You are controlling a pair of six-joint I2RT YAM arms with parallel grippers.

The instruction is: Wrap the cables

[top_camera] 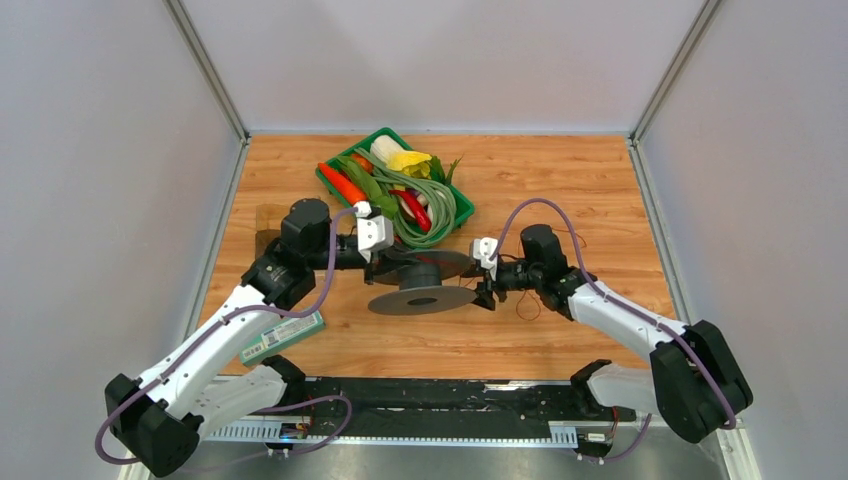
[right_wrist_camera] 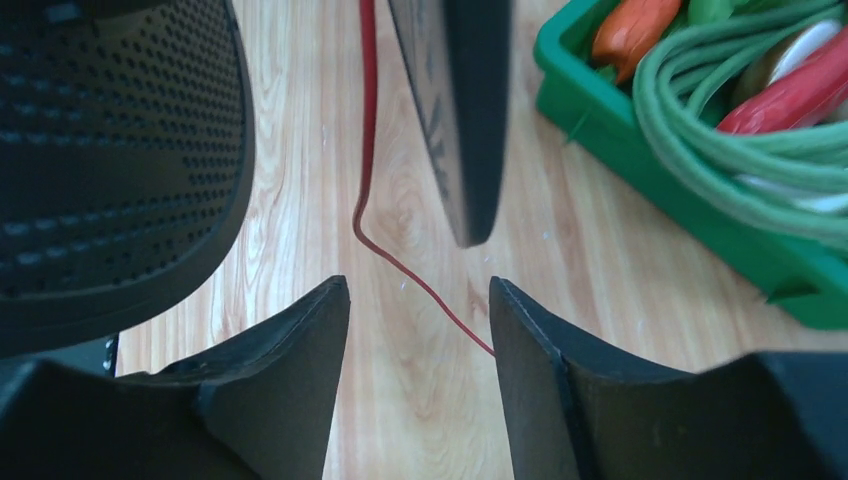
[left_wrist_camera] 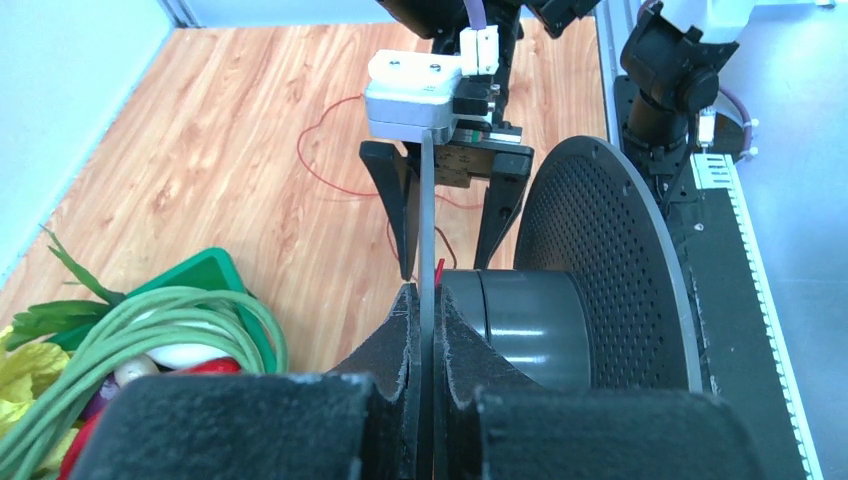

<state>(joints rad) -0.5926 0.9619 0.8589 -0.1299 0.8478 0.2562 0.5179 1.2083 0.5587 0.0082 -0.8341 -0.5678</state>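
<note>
The thin red wire (right_wrist_camera: 366, 150) runs down between my right gripper's fingers and passes behind the right finger. Its loose loops lie on the wood (top_camera: 530, 305) and also show in the left wrist view (left_wrist_camera: 320, 150). A dark grey spool (top_camera: 420, 285) with a hub (left_wrist_camera: 520, 315) and a perforated flange (left_wrist_camera: 600, 260) is held up over mid-table. My left gripper (left_wrist_camera: 427, 295) is shut on the spool's thin plain flange (left_wrist_camera: 428, 200). My right gripper (right_wrist_camera: 418, 290) is open at the spool's right side (top_camera: 487, 290), with nothing clamped.
A green tray (top_camera: 465, 212) of toy vegetables and pale green looped strands (right_wrist_camera: 720, 130) stands just behind the spool. A flat green-labelled box (top_camera: 283, 335) lies by the left arm. Grey walls enclose the table.
</note>
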